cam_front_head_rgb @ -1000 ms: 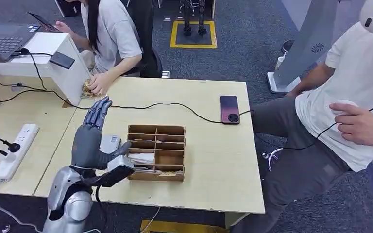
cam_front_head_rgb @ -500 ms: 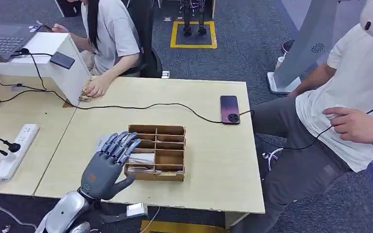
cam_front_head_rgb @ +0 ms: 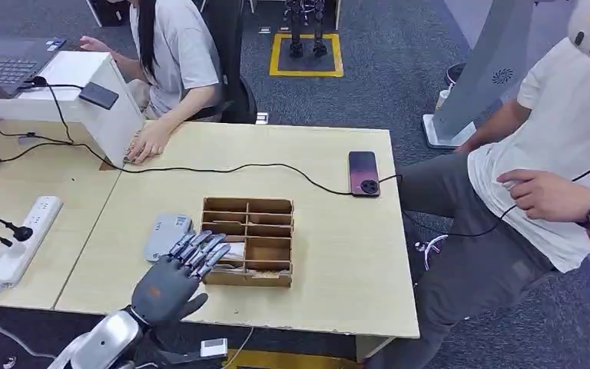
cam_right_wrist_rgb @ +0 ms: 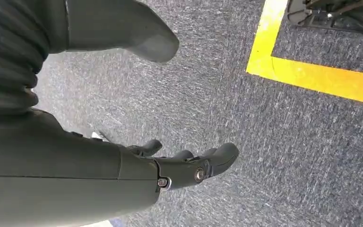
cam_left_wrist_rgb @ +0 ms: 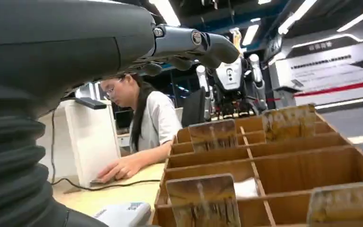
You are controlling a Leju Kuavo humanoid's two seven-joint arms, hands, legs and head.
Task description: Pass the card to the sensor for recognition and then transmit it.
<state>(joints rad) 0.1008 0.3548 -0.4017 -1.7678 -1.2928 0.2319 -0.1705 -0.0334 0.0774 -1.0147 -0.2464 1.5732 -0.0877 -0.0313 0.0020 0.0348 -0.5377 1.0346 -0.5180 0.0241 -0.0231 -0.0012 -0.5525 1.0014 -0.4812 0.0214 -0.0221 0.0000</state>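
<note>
Layout: divided box near the front middle of the table, left hand at its left front corner.

Box sits on the table; left hand reaches over the near-left edge, fingers spread at the box's left compartments, holding nothing. A card lies in a left compartment just beyond the fingertips. Sensor pad lies flat just left of the box, behind the hand. Phone lies far right, behind the box. Cable runs across the table behind the box to the white stand at far left. Power strip left of all, on the adjoining table. Right hand hangs over floor, fingers loosely apart.
</note>
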